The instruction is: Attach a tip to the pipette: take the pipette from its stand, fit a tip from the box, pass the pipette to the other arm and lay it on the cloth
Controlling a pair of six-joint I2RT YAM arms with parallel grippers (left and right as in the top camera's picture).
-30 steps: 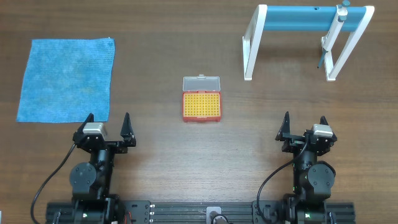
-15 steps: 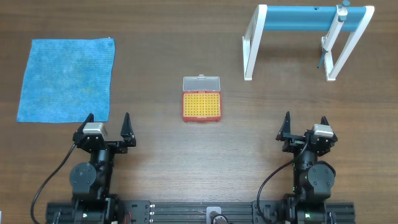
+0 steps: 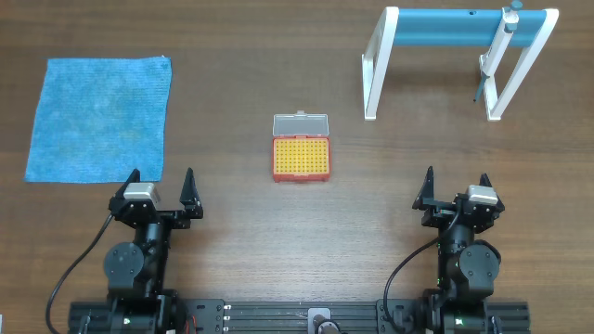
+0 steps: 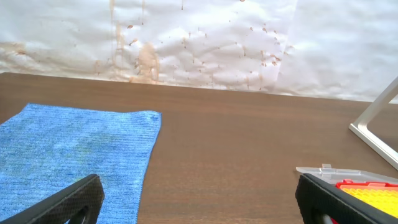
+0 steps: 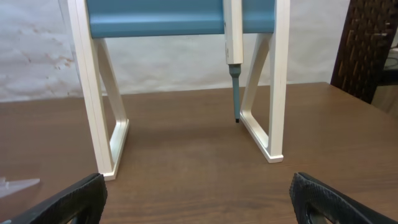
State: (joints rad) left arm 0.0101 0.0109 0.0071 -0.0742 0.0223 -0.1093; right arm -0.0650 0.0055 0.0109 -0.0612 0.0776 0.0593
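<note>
Both hands are sitting released and empty, and the pipette is hanging on its stand.

From above, the left hand (image 3: 161,176) is resting with its fingers spread wide, gripping nothing. The blue cloth (image 3: 100,119) is lying on the table (image 3: 232,74) just ahead of it and a little to its left, and the tip box (image 3: 301,158), lid open, is sitting ahead and to its right. The right hand (image 3: 455,176) is likewise spread and holding nothing. The stand (image 3: 445,28) is standing well ahead of it, with the pipette (image 3: 497,42) hanging at the end ahead and slightly to its right. In the left wrist view, the cloth is lying ahead-left and the tip box is sitting near the right finger. In the right wrist view, the pipette is hanging upright straight ahead between the stand's white legs, its dark lower end pointing down at the table.
</note>
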